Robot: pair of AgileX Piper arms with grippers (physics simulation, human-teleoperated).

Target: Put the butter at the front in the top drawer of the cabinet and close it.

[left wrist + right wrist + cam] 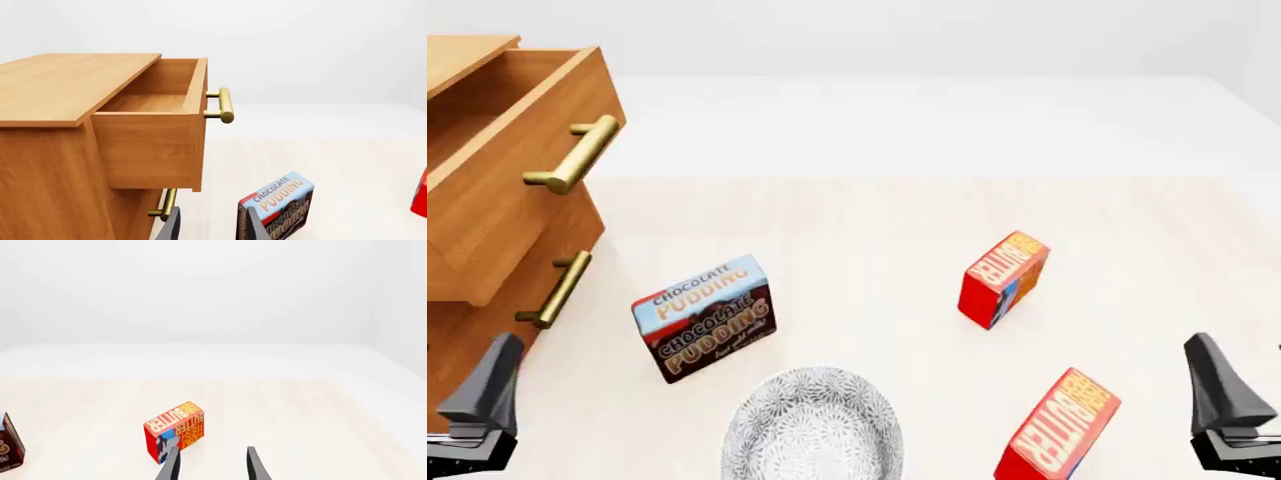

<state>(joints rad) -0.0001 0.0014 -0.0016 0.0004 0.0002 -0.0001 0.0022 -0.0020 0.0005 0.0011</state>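
The butter (1058,425) at the front stands tilted near the table's front edge, right of centre. The cabinet (40,165) is at the left, its top drawer (148,150) pulled open and empty, with a brass handle (574,153). My left gripper (212,226) is open and empty, low in front of the cabinet, one of its fingers (491,385) showing at the bottom left of the front view. Open and empty too, my right gripper (212,466) hangs right of the front butter, apart from it.
A second butter carton (1005,278) stands farther back; it appears to be the carton (175,437) in the right wrist view. A chocolate pudding box (705,317) stands near the cabinet. A patterned plate (811,425) lies at the front centre. A lower drawer handle (557,288) juts out.
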